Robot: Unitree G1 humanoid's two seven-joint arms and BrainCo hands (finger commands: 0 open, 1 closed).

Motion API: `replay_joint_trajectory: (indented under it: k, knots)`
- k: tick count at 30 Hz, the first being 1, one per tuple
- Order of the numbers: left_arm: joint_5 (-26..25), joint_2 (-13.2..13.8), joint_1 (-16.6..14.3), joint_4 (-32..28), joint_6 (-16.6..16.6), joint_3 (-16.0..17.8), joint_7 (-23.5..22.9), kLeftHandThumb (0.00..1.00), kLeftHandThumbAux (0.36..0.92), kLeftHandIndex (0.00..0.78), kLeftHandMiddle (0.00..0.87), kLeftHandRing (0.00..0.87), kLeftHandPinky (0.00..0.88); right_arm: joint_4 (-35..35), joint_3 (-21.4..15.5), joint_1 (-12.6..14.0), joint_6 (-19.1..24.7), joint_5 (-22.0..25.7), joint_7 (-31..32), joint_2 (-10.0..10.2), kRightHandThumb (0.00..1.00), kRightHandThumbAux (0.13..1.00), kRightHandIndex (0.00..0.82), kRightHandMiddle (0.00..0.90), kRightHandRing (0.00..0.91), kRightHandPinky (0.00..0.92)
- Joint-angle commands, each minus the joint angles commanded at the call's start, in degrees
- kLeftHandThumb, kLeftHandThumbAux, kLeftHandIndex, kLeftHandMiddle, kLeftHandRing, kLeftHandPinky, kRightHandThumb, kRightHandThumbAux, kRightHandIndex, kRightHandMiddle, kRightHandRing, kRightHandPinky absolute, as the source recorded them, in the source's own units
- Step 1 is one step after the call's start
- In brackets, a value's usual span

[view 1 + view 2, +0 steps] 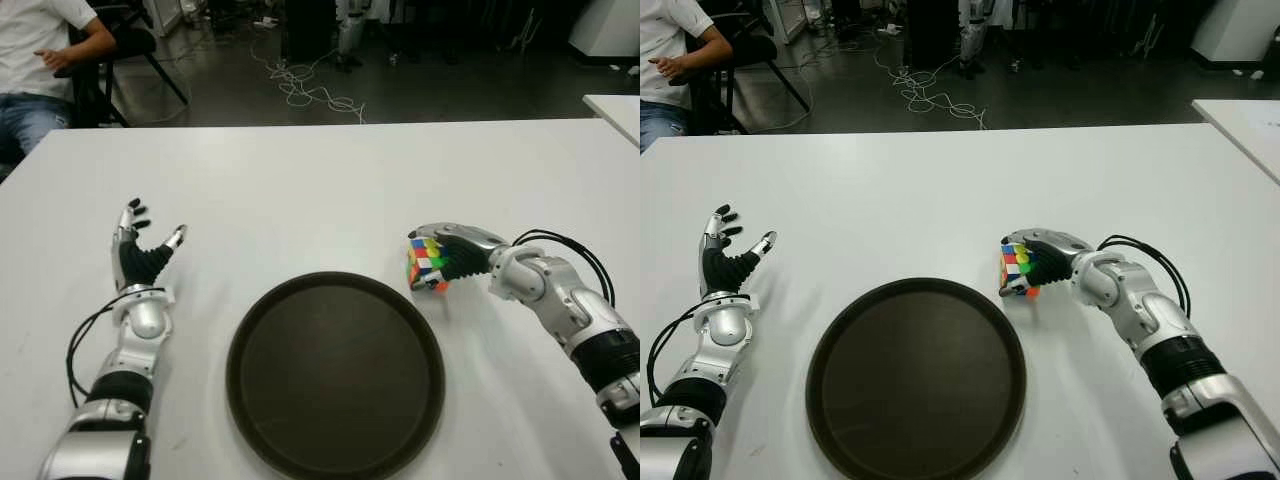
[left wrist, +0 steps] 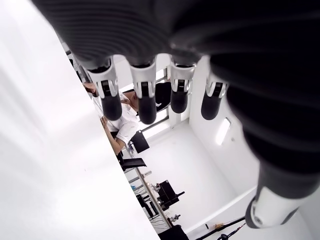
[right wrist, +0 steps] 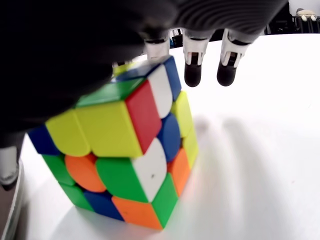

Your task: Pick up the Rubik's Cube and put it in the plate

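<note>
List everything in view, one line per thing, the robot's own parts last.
Rubik's Cube: one, multicoloured, on the table just off the plate's right rim, under the right hand.
plate: one, dark brown, round, front centre of the table, nothing in it.
table: one, white, spans the view.
person: one, white shirt and jeans, seated beyond the table's far left corner.
cables: a tangle, pale, on the floor behind.
left hand: one, fingers spread, holding nothing, left of the plate.
right hand: one, fingers around the cube.
</note>
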Motion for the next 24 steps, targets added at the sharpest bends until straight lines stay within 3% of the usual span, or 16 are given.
replay_joint_trajectory:
  k: [5, 11, 17, 18, 21, 24]
  knots:
    - [-0.23, 0.01, 0.02, 0.02, -0.24, 0.09, -0.25, 0.046, 0.697, 0.0, 0.438, 0.623, 0.642, 0.36, -0.15, -0.09, -0.57, 0.34, -0.45, 0.04, 0.0, 0.425, 0.0, 0.0, 0.0, 0.0]
    - [-0.46, -0.02, 0.01, 0.12, -0.26, 0.22, -0.43, 0.057, 0.693, 0.0, 0.532, 0.651, 0.659, 0.76, -0.17, -0.33, -0.93, 0.26, -0.81, -0.06, 0.0, 0.424, 0.0, 0.0, 0.0, 0.0]
    - [-0.41, 0.1, 0.05, 0.04, 0.05, 0.12, -0.72, 0.054, 0.682, 0.0, 0.403, 0.584, 0.597, 1.27, -0.18, -0.53, -1.81, -0.07, -2.38, -0.18, 0.0, 0.404, 0.0, 0.0, 0.0, 0.0]
    - [-0.42, 0.15, 0.05, 0.05, 0.08, 0.12, -0.83, 0.05, 0.677, 0.0, 0.331, 0.511, 0.534, 1.37, -0.23, -0.6, -2.06, -0.03, -2.64, -0.22, 0.0, 0.407, 0.0, 0.0, 0.0, 0.003]
    - [-0.46, 0.18, 0.07, 0.06, 0.05, 0.14, -1.01, 0.043, 0.673, 0.0, 0.23, 0.39, 0.437, 1.61, -0.29, -0.72, -2.49, 0.05, -3.1, -0.24, 0.0, 0.429, 0.0, 0.0, 0.0, 0.018]
    - [-0.49, 0.13, 0.12, -0.01, -0.18, 0.17, -1.14, 0.045, 0.68, 0.0, 0.294, 0.459, 0.501, 1.81, -0.96, -0.53, -2.94, 0.53, -4.48, -0.01, 0.0, 0.473, 0.0, 0.0, 0.0, 0.037]
